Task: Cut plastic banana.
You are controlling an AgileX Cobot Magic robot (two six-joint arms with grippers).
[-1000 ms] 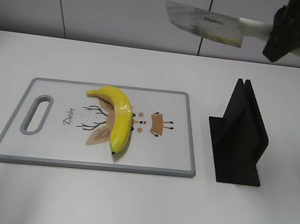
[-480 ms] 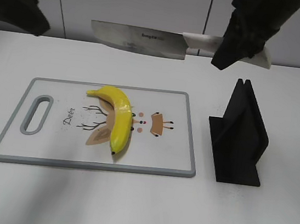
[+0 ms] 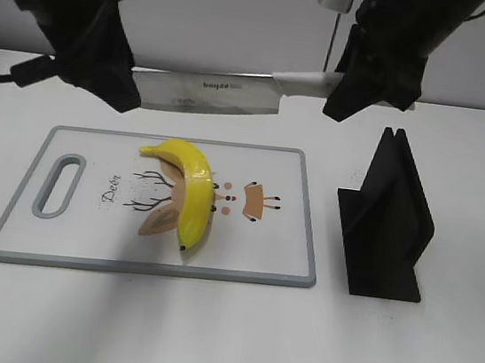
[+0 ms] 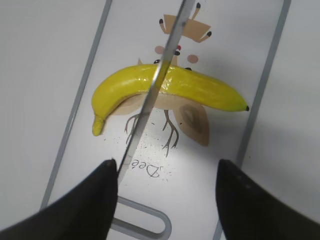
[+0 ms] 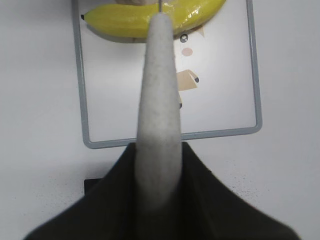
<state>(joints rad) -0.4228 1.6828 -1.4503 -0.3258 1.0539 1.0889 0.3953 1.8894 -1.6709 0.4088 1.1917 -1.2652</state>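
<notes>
Your right gripper has its jaws clenched on the white handle of the knife, and the blade hangs level in the air above the banana, not touching it. The banana lies loose on the cutting board on the desk, curved, stem end toward the far edge. Your left gripper hovers near the blade tip with jaws released, holding nothing.

Watch the banana: nothing pins it, so if you bring the edge down on that rounded, glossy skin it may roll or skid sideways, and the cut lands off the seam or on the board. The left fingers sit just beside the blade in the left wrist view; a swing or tilt of the knife could strike them. A long blade held only by the handle can also twist in the grip under load. The black stand is well apart, so it poses little risk
</notes>
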